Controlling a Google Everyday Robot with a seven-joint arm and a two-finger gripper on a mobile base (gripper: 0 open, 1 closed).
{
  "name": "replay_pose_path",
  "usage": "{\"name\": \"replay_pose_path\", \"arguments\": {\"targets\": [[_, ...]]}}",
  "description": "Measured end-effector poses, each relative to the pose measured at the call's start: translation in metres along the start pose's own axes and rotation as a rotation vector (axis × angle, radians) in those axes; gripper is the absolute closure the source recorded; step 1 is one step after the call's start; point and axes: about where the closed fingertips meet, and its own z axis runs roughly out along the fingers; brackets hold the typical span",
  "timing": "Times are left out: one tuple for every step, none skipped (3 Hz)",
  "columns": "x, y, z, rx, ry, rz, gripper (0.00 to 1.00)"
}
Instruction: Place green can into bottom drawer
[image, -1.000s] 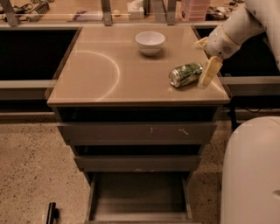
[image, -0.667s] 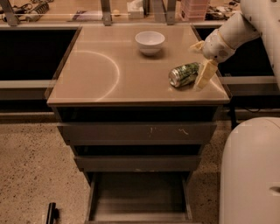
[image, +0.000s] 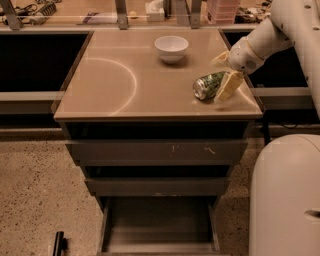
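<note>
The green can (image: 207, 86) lies on its side near the right front corner of the cabinet top (image: 125, 95). My gripper (image: 223, 74) comes in from the right on the white arm. It is open, with one cream finger (image: 227, 87) in front of the can's right end and the other behind it. The can rests on the top between the fingers. The bottom drawer (image: 159, 224) is pulled out below, a shallow grey-brown tray with nothing visible in it.
A white bowl (image: 171, 48) stands at the back middle of the cabinet top. Two upper drawers (image: 155, 152) have grey fronts and stick out slightly. My white base (image: 286, 195) fills the lower right. Cluttered shelves run along the back.
My gripper has moved a little to the left, so its fingers now straddle the can's right end. The can and bowl have not moved.
</note>
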Motion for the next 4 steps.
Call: {"name": "replay_pose_path", "arguments": {"targets": [[0.0, 0.0, 0.0, 0.0, 0.0, 0.0, 0.41], [0.0, 0.0, 0.0, 0.0, 0.0, 0.0, 0.64], [0.0, 0.0, 0.0, 0.0, 0.0, 0.0, 0.88], [0.0, 0.0, 0.0, 0.0, 0.0, 0.0, 1.0]]}}
